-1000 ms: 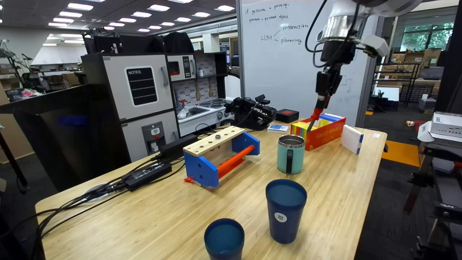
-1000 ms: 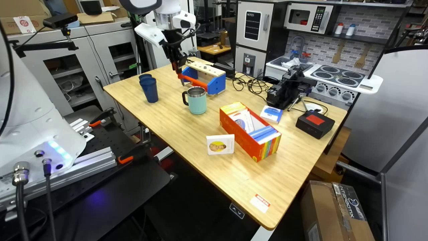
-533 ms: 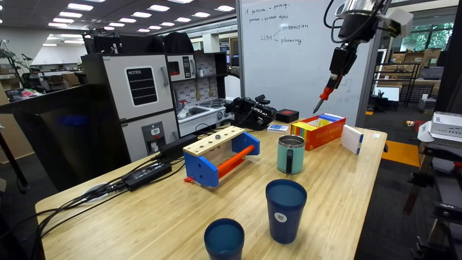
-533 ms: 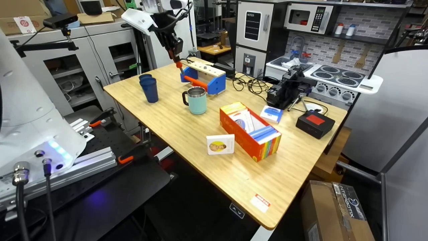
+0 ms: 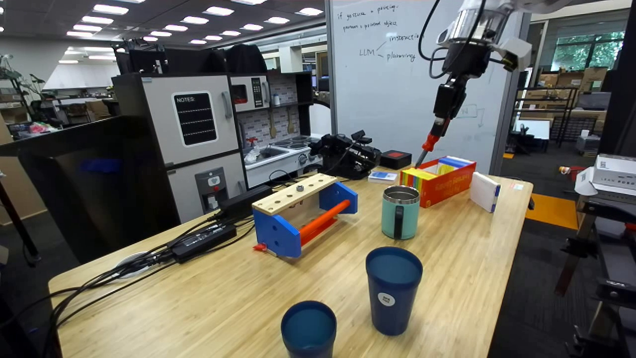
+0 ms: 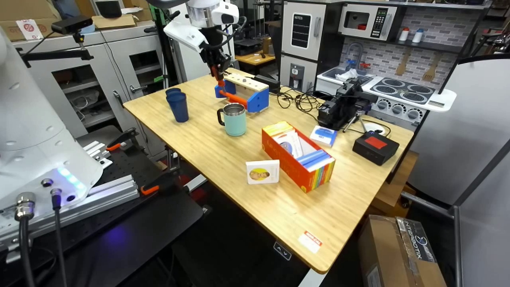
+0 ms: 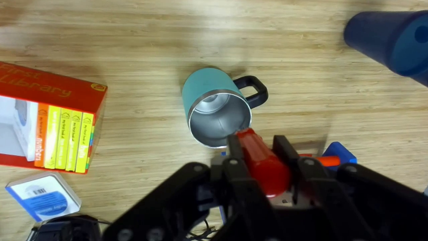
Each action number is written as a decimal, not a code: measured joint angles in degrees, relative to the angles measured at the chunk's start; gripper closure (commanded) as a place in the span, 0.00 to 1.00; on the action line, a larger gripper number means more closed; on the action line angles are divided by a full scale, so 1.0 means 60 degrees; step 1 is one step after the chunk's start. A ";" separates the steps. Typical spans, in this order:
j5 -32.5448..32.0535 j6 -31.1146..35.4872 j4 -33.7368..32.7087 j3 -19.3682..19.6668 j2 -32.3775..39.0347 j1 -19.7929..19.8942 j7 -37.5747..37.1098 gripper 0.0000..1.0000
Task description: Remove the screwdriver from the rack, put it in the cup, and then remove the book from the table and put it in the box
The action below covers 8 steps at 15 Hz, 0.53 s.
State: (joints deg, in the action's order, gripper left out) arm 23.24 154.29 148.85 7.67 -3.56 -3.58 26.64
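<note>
In an exterior view, a whiteboard (image 5: pixel 387 99) rises behind a pale wooden table (image 5: pixel 318 278). The red-handled screwdriver (image 5: pixel 428 144) hangs tilted in the air, shaft downward, its handle pinched between the fingers of the black gripper (image 7: pixel 257 144). In the wrist view the handle overlaps the rim of the teal cup (image 7: pixel 205 83), which stands upright near the rack (image 5: pixel 293 195). Farther out, the whitish book (image 6: pixel 263 172) stands on edge just beside the orange box (image 6: pixel 287 163), which holds other books (image 7: pixel 67 140).
</note>
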 measured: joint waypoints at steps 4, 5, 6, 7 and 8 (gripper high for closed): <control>0.0766 -0.0001 -0.1098 -0.0244 0.1609 0.0197 0.0720 0.93; 0.0844 -0.0006 -0.1356 -0.0406 0.1980 0.0333 0.0781 0.93; 0.0879 -0.0006 -0.1627 -0.0604 0.2374 0.0498 0.0800 0.93; 0.0880 -0.0007 -0.1898 -0.0817 0.2766 0.0688 0.0803 0.93; 0.0880 -0.0008 -0.2174 -0.1035 0.3156 0.0877 0.0803 0.93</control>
State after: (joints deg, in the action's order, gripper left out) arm 28.52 154.24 135.81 1.46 15.38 1.68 31.46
